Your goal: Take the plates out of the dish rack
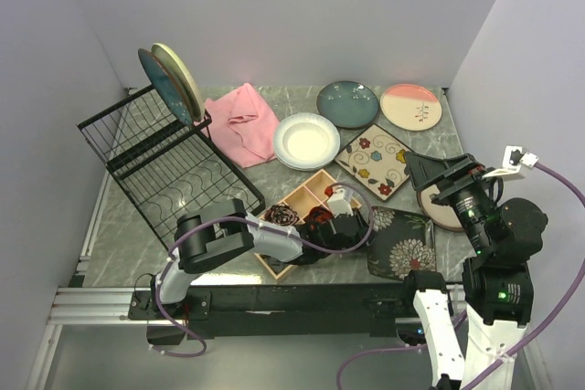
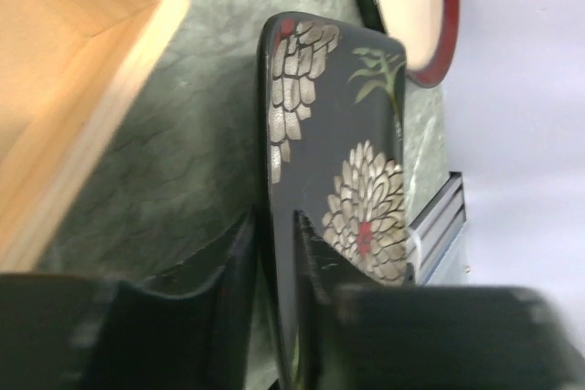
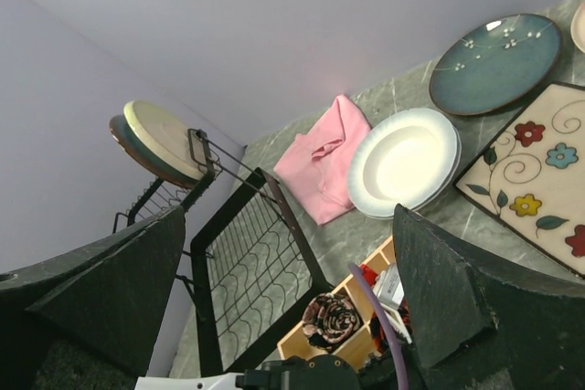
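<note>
The black wire dish rack (image 1: 169, 166) stands at the left, with a teal plate (image 1: 163, 85) and a cream-green plate (image 1: 179, 75) upright at its back. The other plates lie on the table: teal (image 1: 347, 103), pink-cream (image 1: 410, 106), white (image 1: 306, 141), square cream floral (image 1: 375, 161), square black floral (image 1: 402, 242) and cream with a dark red (image 1: 441, 212) rim. My left gripper (image 2: 274, 221) straddles the left rim of the black floral plate (image 2: 356, 134), jaws narrowly apart, with a sliver of table showing beside the rim. My right gripper (image 3: 292, 289) hangs wide open and empty above the cream plate with the dark red rim.
A wooden compartment tray (image 1: 306, 203) holding small items sits between the rack and the black floral plate, under my left arm. A pink cloth (image 1: 245, 122) lies behind the rack's right corner. The table's metal front rail (image 2: 439, 221) runs close by the black plate.
</note>
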